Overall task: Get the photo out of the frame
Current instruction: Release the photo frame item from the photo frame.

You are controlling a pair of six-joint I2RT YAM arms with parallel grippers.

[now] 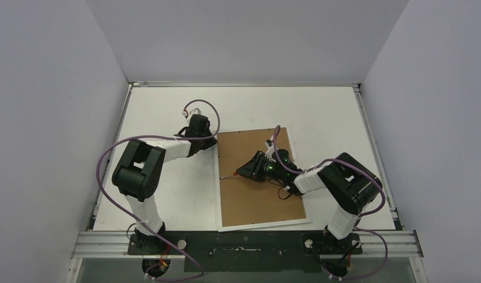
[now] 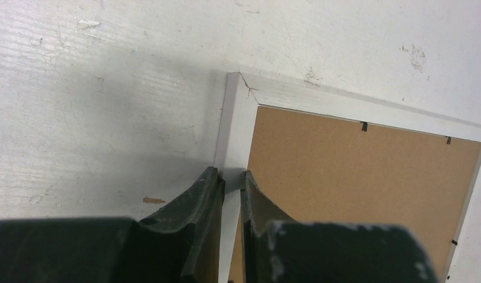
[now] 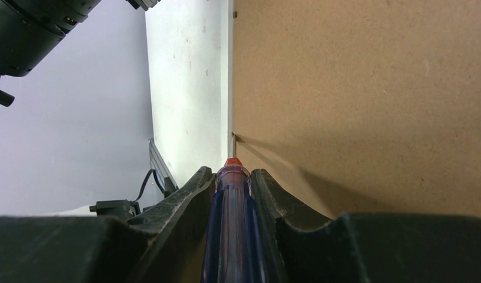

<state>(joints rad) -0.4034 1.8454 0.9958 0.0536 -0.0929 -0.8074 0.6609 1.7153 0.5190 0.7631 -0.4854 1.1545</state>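
While the frame [image 1: 252,203] lay flat on the table [image 1: 161,194] with its brown back up, your left gripper [image 2: 232,177] sat at the frame's left side, just short of its far left corner. Its fingers [image 2: 205,197] were clenched around the white border strip [image 2: 233,130], one on the outside of the frame and one over the brown back.

The frame's long axis ran away from the arm bases, and its far end leaned slightly to the left. The photo was hidden in every view.

Over the middle of the frame, your right gripper [image 3: 233,172] was clamped on the blue handle of the screwdriver [image 3: 231,224]. The tool lay across the frame's short side. Its red collar and thin shaft pointed left, and the tip met the frame's left edge where the brown back joined the strip.
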